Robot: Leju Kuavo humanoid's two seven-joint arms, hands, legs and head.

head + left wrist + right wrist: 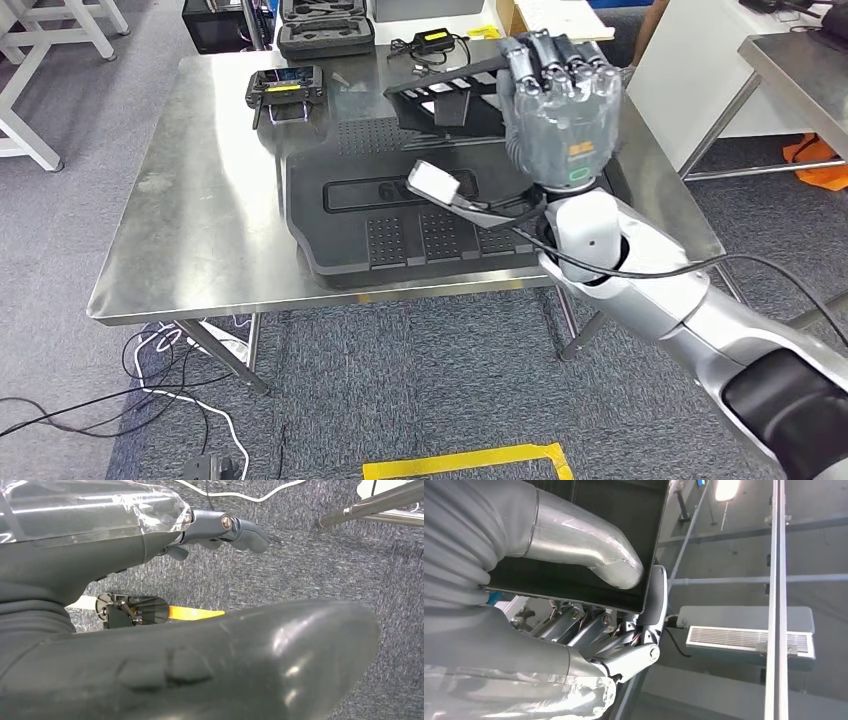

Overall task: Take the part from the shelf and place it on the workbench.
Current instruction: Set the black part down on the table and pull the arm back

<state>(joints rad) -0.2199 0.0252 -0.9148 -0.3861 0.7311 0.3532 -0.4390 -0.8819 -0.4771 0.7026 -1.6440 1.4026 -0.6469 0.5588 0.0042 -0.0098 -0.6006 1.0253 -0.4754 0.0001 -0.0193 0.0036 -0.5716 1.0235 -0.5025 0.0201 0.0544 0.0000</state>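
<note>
My right hand [562, 105] is raised over the right side of the steel workbench [200, 220] and grips a flat black part [445, 100] by its right end. The part sticks out to the left, held above the table. In the right wrist view the thumb [589, 555] presses on one face of the black part [589, 510], with the fingers [624, 640] curled under its edge. My left hand [90, 555] hangs over the grey carpet and holds nothing, its fingers [225, 527] apart.
A large black moulded panel [400, 220] lies on the workbench under the held part. A handheld controller [285, 90], a black case [325, 30] and a charger [435, 42] sit at the back. Cables [170, 380] and yellow tape [465, 462] are on the floor. Another steel table [800, 70] stands to the right.
</note>
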